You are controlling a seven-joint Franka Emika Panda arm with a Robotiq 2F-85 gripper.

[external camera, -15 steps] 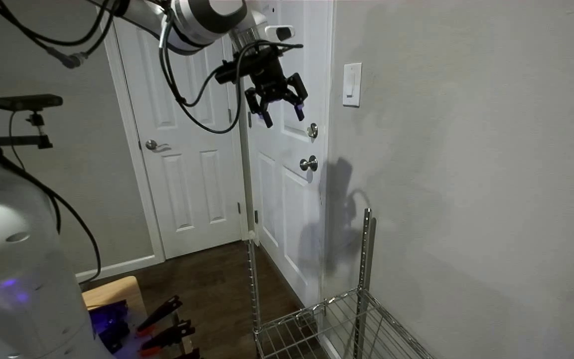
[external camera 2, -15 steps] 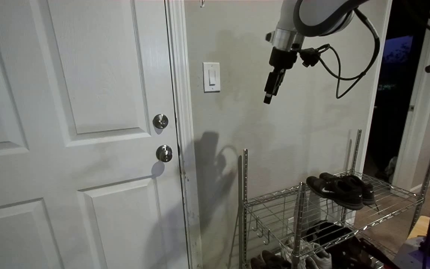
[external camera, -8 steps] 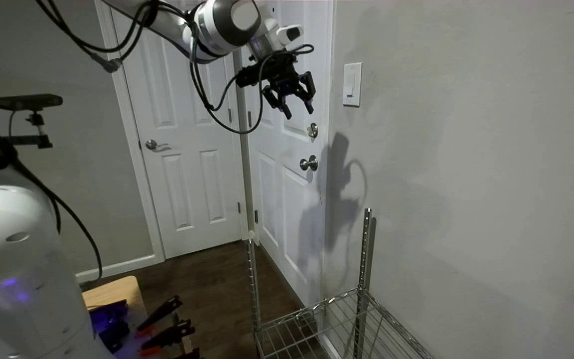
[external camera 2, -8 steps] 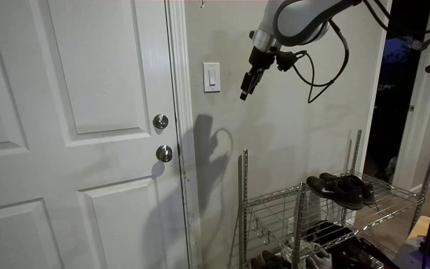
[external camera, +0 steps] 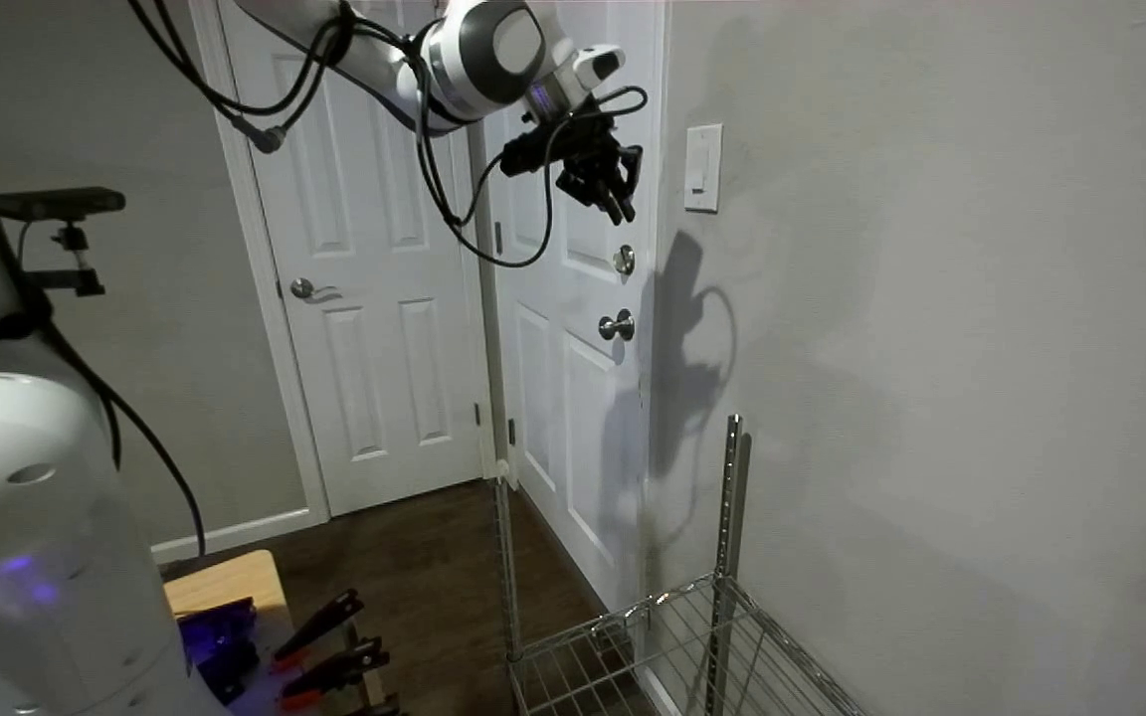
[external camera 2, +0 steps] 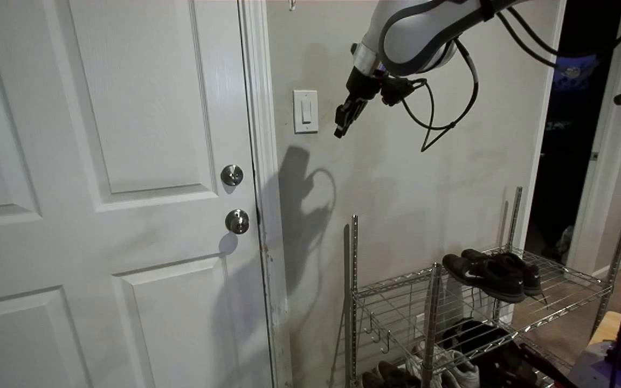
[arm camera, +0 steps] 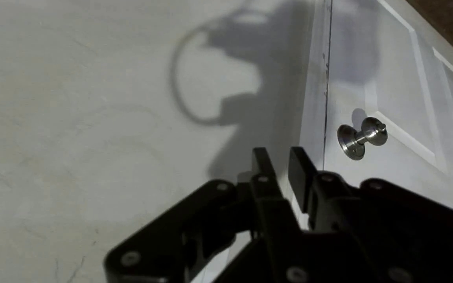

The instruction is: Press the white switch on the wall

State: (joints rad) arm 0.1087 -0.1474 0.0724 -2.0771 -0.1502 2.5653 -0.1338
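The white switch (external camera: 703, 169) (external camera 2: 305, 111) is an upright plate on the light grey wall (external camera: 931, 328) (external camera 2: 402, 172) beside the door frame. My black gripper (external camera: 624, 220) (external camera 2: 338, 134) hangs tilted downward in both exterior views, apart from the switch, its tips slightly lower than the plate. In the wrist view the fingers of the gripper (arm camera: 276, 151) stand a narrow gap apart with nothing between them. That view shows bare wall (arm camera: 73, 137) and the gripper's shadow; the switch is out of its view.
A white door (external camera 2: 143, 134) with a round knob (external camera: 617, 325) and a deadbolt (external camera 2: 232, 175) adjoins the wall. Below stands a wire rack (external camera 2: 434, 291) whose metal post (external camera: 729, 497) rises near the wall. Black shoes (external camera 2: 494, 274) rest on it. Cables (external camera: 533, 249) loop from the arm.
My gripper has moved closer to the switch, rightward in an exterior view and leftward in an exterior view, its tips rising a little. Its fingers have drawn together from wide apart to a narrow gap.
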